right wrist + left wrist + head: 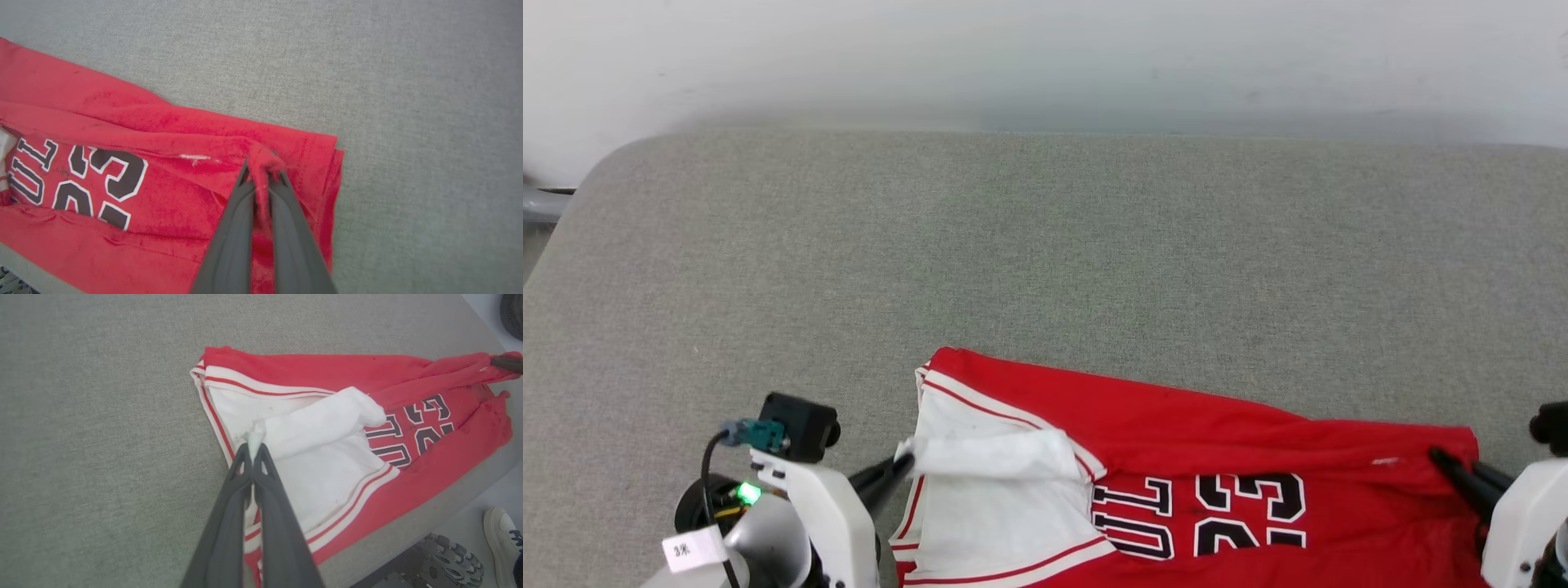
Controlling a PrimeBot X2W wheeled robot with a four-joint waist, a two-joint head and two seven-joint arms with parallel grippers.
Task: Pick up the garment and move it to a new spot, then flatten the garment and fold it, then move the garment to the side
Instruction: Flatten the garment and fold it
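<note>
Pinching a white sleeve fold of the shirt [1192, 425] in the closed left claw [253, 447]; gripping bunched red hem in the closed right claw [263, 163]; grey tabletop [1045, 245] beyond.

Likely a robotics lab or test room: plain grey fabric-covered worktop [1045, 245] set against a plain white wall [1045, 57], pale smooth floor [470, 516], a person's white sneaker [500, 535] standing close by.

Cloth garment [1176, 425], matt woven tabletop [1045, 245]
</note>
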